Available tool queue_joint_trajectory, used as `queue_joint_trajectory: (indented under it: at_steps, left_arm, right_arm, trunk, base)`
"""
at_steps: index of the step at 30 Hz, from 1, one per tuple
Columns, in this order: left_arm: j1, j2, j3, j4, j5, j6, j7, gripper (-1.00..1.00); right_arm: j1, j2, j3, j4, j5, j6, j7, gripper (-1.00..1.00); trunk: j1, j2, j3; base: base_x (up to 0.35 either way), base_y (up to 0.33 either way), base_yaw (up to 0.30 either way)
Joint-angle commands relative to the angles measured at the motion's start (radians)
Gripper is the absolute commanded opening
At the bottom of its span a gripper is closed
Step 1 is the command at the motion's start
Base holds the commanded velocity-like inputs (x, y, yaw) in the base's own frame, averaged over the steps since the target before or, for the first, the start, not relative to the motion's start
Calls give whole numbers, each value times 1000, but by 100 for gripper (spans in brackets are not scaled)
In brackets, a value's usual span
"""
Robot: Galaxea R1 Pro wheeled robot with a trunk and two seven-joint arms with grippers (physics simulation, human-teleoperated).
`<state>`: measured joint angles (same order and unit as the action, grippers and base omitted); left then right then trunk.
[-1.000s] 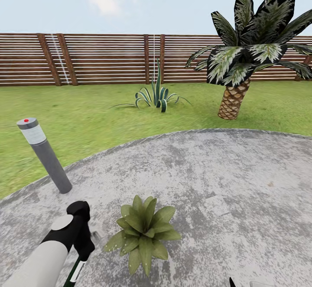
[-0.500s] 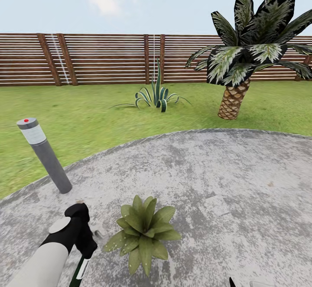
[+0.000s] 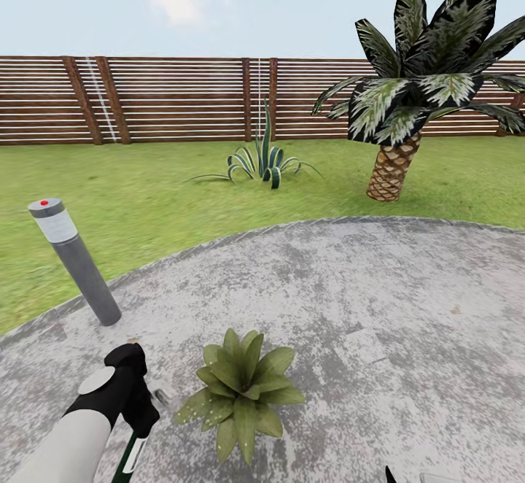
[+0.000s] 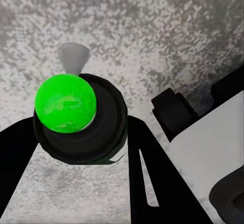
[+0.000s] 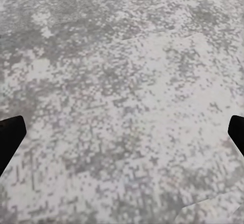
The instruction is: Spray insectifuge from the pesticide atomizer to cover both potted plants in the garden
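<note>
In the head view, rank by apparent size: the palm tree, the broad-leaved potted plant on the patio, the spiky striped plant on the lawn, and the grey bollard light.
1. Palm tree with scaly brown trunk, clearly largest.
2. Broad-leaved green potted plant on the grey stone patio.
3. Spiky striped plant on the lawn and grey bollard light look alike in extent; the plant sits farther away, so I won't rank them.

Left arm slid a bit toward the near-left, dragging the pesticide atomizer it's gripping a touch further from the broad-leaved potted plant.
</note>
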<state>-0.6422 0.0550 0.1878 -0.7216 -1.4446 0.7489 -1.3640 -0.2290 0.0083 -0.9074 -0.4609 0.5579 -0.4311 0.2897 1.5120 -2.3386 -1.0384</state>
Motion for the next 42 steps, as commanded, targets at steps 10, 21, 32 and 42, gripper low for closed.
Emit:
queue_joint_trajectory:
  at_steps: [10,21,32,42]
  left_arm:
    - [-12,-4,-1,-11,-16,14,-62,-100]
    - [-19,-4,-4,-16,-22,15,-66,-100]
    - [-39,-1,-1,-16,-23,15,-66,-100]
    - [-39,0,-2,-16,-23,15,-66,-100]
  right_arm:
    - [-1,1,-8,-1,5,-3,8,100]
    - [-1,5,-7,-6,5,-3,9,100]
    - [-1,6,-7,-9,5,-4,9,100]
    - [-1,5,-7,-6,5,-5,8,100]
  trunk:
    - [0,0,-1]
    - [0,0,-1]
    - [0,0,-1]
    - [0,0,-1]
  base:
    - [0,0,172]
    - [37,-104,74]
    - [-12,-78,12]
    - [54,-236,258]
